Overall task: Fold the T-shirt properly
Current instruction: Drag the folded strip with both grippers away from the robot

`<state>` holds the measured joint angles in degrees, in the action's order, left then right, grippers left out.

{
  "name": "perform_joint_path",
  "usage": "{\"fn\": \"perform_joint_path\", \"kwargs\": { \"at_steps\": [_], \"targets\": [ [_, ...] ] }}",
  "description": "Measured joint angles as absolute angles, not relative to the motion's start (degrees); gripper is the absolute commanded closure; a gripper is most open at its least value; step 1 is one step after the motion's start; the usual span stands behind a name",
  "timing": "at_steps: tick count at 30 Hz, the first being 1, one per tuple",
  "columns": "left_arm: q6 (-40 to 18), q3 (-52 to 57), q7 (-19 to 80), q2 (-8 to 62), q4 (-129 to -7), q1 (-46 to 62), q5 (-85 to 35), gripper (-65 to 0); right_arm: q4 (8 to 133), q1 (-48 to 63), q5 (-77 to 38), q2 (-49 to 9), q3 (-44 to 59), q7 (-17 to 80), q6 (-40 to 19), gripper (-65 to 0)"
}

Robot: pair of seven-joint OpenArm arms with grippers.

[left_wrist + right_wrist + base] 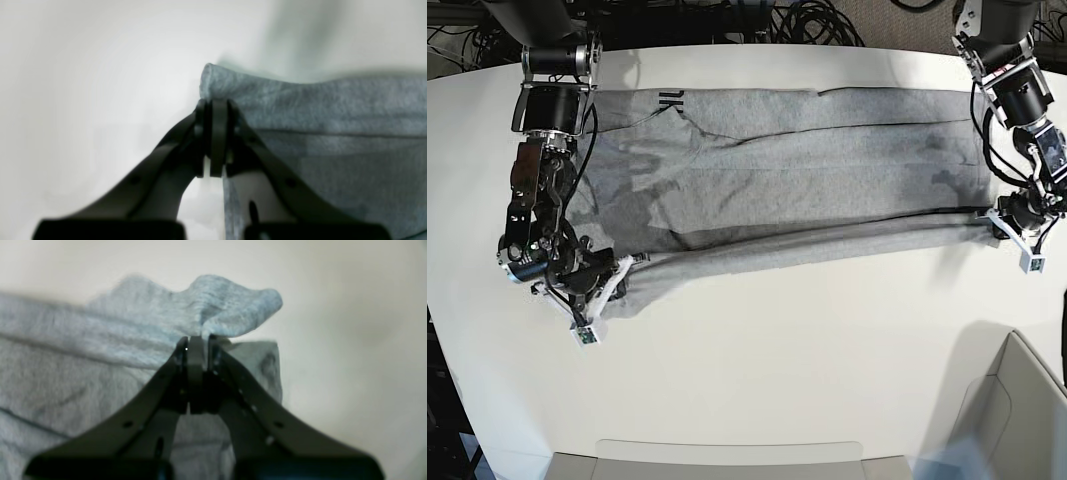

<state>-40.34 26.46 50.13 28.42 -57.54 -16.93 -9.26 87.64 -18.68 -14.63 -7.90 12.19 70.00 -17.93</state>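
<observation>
The grey T-shirt (pixel 797 160) lies stretched wide across the white table, its near edge lifted into a taut band between the two arms. My left gripper (pixel 215 103) is shut on a corner of the T-shirt (pixel 317 110); in the base view this left gripper (pixel 999 222) sits at the cloth's right end. My right gripper (pixel 196 340) is shut on a bunched corner of the T-shirt (pixel 217 306); in the base view the right gripper (pixel 627 265) holds the cloth's left end. A bit of black lettering (pixel 670 98) shows at the far edge.
A white table (pixel 807 350) carries everything. A light bin or box corner (pixel 1017 410) stands at the near right. A pale tray edge (pixel 727 455) runs along the front. Cables lie behind the far edge.
</observation>
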Motion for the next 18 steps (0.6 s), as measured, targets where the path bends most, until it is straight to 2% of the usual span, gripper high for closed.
{"fn": "perform_joint_path", "kwargs": {
  "at_steps": [5, 18],
  "targets": [
    [-40.5, 26.4, 49.5, 27.9, -65.0, -12.2, -10.0, 0.0, 91.2, -16.9, -14.6, -8.0, 13.5, 70.1, -18.0, 0.0],
    [-40.3, 26.7, 49.6, 26.7, -73.8, -3.1, -9.6, 0.0, 98.1, -10.2, -14.2, -7.9, 13.5, 73.5, -18.0, 0.0]
  ]
}}
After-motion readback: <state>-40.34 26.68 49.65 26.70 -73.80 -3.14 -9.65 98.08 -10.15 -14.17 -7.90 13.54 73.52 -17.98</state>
